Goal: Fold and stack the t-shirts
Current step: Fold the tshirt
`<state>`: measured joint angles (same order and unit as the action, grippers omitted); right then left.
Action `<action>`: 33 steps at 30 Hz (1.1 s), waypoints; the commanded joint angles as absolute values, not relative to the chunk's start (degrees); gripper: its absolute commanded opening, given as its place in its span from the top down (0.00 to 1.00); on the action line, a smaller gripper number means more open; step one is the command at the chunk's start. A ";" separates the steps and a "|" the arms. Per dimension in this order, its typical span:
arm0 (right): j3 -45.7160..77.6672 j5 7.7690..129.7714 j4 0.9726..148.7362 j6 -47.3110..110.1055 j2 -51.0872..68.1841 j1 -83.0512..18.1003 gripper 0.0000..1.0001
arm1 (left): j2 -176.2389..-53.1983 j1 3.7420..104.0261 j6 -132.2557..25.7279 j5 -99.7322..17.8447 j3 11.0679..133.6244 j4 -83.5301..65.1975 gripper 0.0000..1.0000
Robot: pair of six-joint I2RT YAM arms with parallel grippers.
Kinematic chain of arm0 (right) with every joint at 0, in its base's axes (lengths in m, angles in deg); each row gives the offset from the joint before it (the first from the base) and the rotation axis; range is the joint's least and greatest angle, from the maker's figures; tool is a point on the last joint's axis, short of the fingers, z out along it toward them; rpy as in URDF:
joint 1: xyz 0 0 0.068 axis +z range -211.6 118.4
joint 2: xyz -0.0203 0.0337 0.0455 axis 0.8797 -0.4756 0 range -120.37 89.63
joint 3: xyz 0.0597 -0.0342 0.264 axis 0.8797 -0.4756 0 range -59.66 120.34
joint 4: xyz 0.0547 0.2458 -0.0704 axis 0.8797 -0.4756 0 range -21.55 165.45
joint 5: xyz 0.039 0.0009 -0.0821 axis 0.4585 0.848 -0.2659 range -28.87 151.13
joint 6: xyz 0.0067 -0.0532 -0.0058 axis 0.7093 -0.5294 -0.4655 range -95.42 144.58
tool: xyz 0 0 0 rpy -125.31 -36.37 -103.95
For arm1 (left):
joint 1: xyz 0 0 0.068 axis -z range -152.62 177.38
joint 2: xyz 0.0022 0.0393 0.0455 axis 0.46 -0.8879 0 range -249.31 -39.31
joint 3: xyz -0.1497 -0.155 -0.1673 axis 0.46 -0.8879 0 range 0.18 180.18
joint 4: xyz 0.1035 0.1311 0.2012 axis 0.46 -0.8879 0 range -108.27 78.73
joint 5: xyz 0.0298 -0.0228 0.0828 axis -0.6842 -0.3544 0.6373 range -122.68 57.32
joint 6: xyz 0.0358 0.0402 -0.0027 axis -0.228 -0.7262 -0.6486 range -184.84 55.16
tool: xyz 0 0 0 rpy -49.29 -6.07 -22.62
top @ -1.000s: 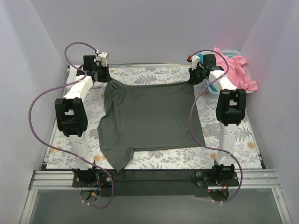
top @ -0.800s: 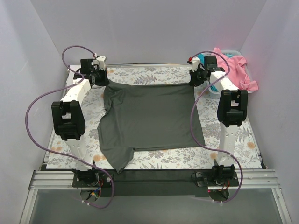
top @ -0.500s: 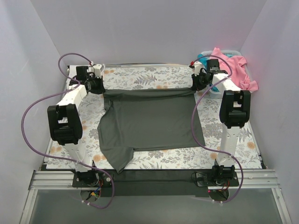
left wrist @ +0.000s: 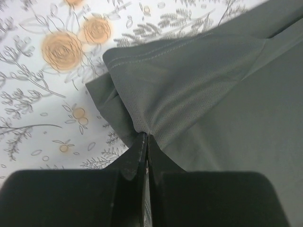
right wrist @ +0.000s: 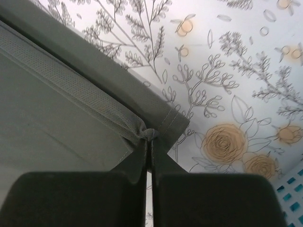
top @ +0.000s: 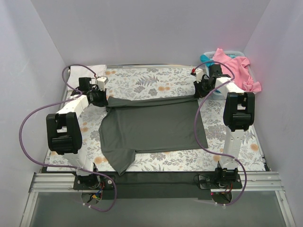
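Note:
A dark charcoal grey t-shirt [top: 151,125] lies spread on the floral table cloth, its far edge lifted and folded towards me. My left gripper [top: 100,98] is shut on the shirt's far left corner; the wrist view shows its jaws [left wrist: 145,138] pinching the grey cloth [left wrist: 199,80]. My right gripper [top: 199,91] is shut on the far right corner, the hem bunched between its jaws [right wrist: 150,136]. A pink t-shirt [top: 239,71] and a teal one [top: 204,57] lie in the basket at the far right. A white cloth [top: 87,71] lies at the far left.
The white plastic basket [top: 236,53] stands at the far right corner by the right arm; its mesh shows in the right wrist view [right wrist: 291,198]. The floral cloth [top: 147,80] covers the table. Purple cables loop beside both arms. Grey walls close in on three sides.
Both grippers have drawn the shirt's far edge towards the near side, folding it over the body. The left arm has swung outward to the left.

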<state>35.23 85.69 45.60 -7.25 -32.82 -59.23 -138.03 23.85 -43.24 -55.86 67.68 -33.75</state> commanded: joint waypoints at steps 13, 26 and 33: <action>37.02 86.79 38.45 -12.95 -27.09 -59.58 0.40 | -139.59 23.78 -45.08 -60.37 79.34 -44.84 0.63; 43.79 89.52 35.20 -9.96 -32.98 -59.49 0.52 | -155.15 25.98 -37.68 -55.89 91.14 -43.70 0.59; 43.53 89.17 34.85 -10.22 -32.89 -59.49 0.50 | -155.42 26.59 -38.38 -58.17 90.62 -45.55 0.73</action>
<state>42.03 88.16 35.86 -10.14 -33.35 -59.34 -158.57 26.13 -37.88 -56.32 89.17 -45.03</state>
